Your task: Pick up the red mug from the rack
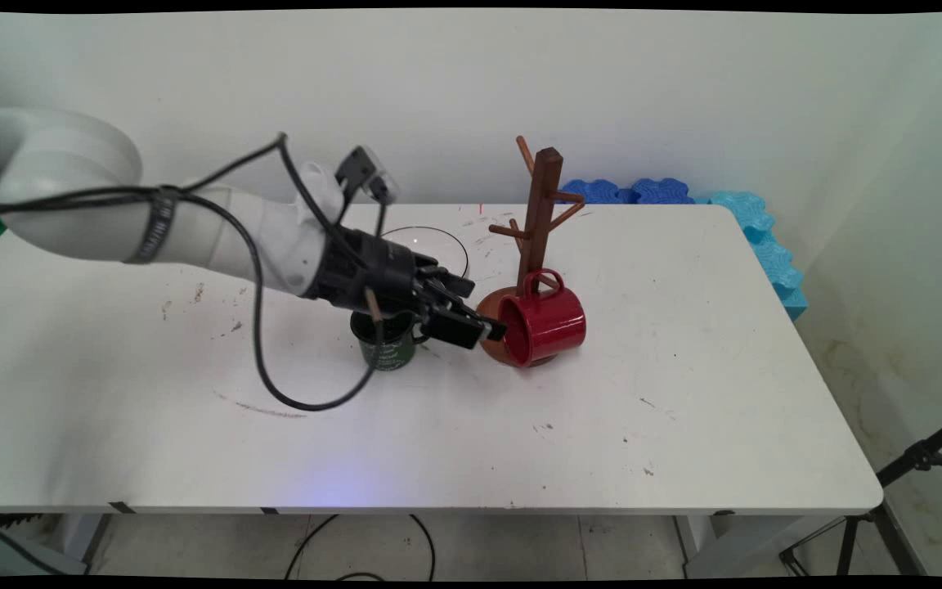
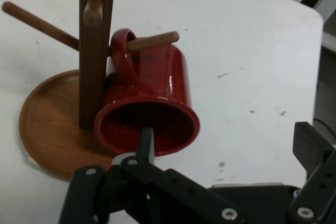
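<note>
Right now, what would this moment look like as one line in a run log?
gripper: open, at red mug's rim | red mug: hanging by handle on wooden mug tree peg | green mug: on table beneath arm | white plate: behind

A red mug (image 1: 543,327) hangs by its handle on a wooden mug tree (image 1: 538,221); the gripper (image 1: 483,323) at its nine o'clock touches the rim, a green mug (image 1: 389,348) beneath the wrist.

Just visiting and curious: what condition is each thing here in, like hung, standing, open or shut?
Red mug: hung by its handle on a low peg, mouth tilted towards the gripper.
Mug tree: upright on its round base; other pegs bare.
Green mug: upright on the table, under the arm.
White plate: flat behind the arm.
Gripper: open, one finger at the red mug's rim.
</note>
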Robot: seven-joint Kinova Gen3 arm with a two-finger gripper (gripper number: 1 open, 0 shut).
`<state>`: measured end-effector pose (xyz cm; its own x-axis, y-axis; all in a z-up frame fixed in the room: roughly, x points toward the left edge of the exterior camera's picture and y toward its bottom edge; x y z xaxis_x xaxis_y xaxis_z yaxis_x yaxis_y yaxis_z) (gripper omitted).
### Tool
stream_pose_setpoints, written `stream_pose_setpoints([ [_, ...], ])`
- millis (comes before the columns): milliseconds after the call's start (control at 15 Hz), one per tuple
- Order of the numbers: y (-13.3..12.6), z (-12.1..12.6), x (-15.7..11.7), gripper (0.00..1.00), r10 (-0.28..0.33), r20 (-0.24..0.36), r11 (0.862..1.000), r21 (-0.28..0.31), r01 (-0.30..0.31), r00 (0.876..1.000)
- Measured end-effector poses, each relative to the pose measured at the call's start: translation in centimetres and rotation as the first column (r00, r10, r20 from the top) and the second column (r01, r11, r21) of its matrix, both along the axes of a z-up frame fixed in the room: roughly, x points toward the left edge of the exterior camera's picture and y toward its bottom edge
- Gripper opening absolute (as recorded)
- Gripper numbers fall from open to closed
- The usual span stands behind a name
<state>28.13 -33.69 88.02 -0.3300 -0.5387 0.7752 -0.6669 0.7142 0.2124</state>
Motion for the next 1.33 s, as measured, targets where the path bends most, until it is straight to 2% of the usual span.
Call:
stream_pose_setpoints([
  [333, -0.8, -2.5, -0.9, 1.00, -0.002, 0.037, 1.000, -0.009, 0.002, 0.999],
  [667, -1.3, -4.2, -1.5, 1.00, -0.007, 0.046, 1.000, -0.016, 0.008, 0.999],
  [1067, -2.1, -5.5, -2.5, 1.00, 0.004, 0.018, 1.000, -0.023, -0.004, 1.000],
  [1333, -2.3, -6.7, -2.9, 1.00, 0.032, -0.024, 0.999, -0.011, -0.032, 0.999],
])
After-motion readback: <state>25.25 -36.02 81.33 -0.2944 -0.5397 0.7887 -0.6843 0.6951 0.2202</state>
